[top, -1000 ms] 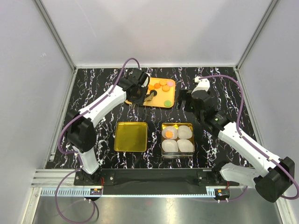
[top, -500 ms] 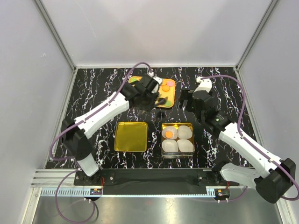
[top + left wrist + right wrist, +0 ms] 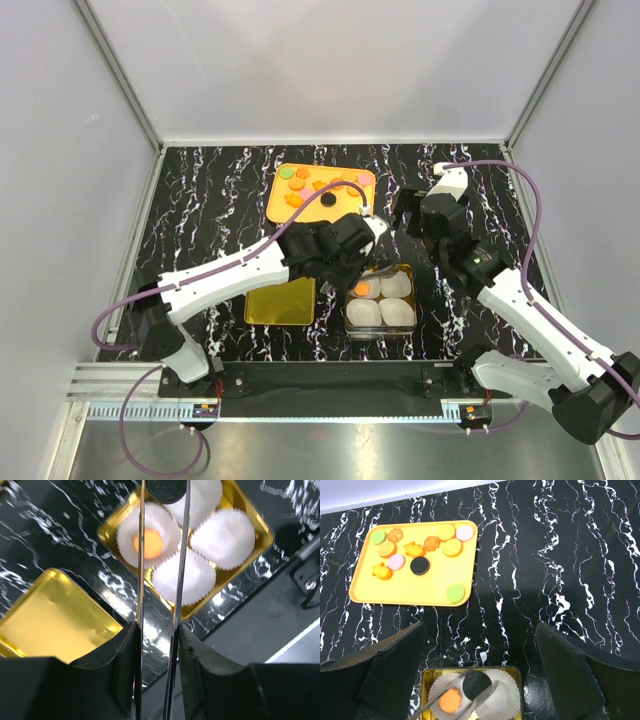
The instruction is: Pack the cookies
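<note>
Several cookies lie on the orange tray point(image 3: 410, 590), among them a black one point(image 3: 420, 566) and a green one point(image 3: 455, 593). My left gripper point(image 3: 157, 630) is shut on metal tongs point(image 3: 141, 555), and the tongs pinch a black cookie point(image 3: 166, 490) over the gold tin point(image 3: 265, 535). The tin holds white paper cups, and one cup holds an orange cookie point(image 3: 148, 542). In the right wrist view the pinched cookie point(image 3: 476, 684) hangs between the two far cups. My right gripper point(image 3: 480, 625) is open and empty, above the table to the right of the tray, beyond the tin point(image 3: 346, 325).
The square gold lid point(image 3: 280, 300) lies flat just left of the tin. The left arm point(image 3: 250, 265) stretches diagonally across the table over the lid's far edge. White walls and aluminium posts close in the black marble table point(image 3: 200, 200).
My left arm has swung from the tray towards me and to the right, carrying the black cookie in the tongs over the tin. My right gripper has shifted slightly right and stayed open.
</note>
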